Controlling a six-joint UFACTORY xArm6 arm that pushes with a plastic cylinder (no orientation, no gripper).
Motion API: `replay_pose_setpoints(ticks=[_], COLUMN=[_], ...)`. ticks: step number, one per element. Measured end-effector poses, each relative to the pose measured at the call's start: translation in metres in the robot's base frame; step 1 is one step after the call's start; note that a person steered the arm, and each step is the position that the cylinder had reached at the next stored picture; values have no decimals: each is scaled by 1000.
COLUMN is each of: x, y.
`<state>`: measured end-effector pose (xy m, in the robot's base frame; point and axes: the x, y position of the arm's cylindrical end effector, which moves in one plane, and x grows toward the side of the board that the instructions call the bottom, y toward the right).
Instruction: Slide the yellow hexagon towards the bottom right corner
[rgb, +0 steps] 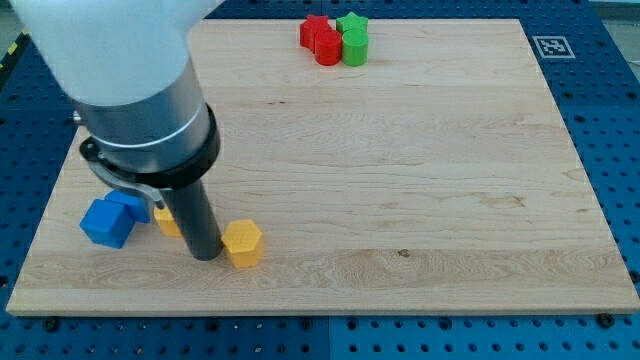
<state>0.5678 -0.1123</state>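
Observation:
The yellow hexagon (243, 243) lies on the wooden board (400, 180) near the view's bottom left. My tip (206, 256) is down on the board, touching or almost touching the hexagon's left side. A second yellow block (166, 221), shape unclear, sits just left of the rod and is partly hidden by it.
Two blue blocks (108, 222) (128, 204) sit close together at the view's far left. A red star-like block (314, 29), a red block (328, 48), a green star (352, 22) and a green block (355, 47) cluster at the view's top. The arm's large body (130, 80) covers the upper left.

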Motion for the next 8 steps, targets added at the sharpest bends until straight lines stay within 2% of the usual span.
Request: replay_pose_setpoints(ticks=[2,5,6,8], x=[-4,-15,-15,9], y=[57,174,188,140])
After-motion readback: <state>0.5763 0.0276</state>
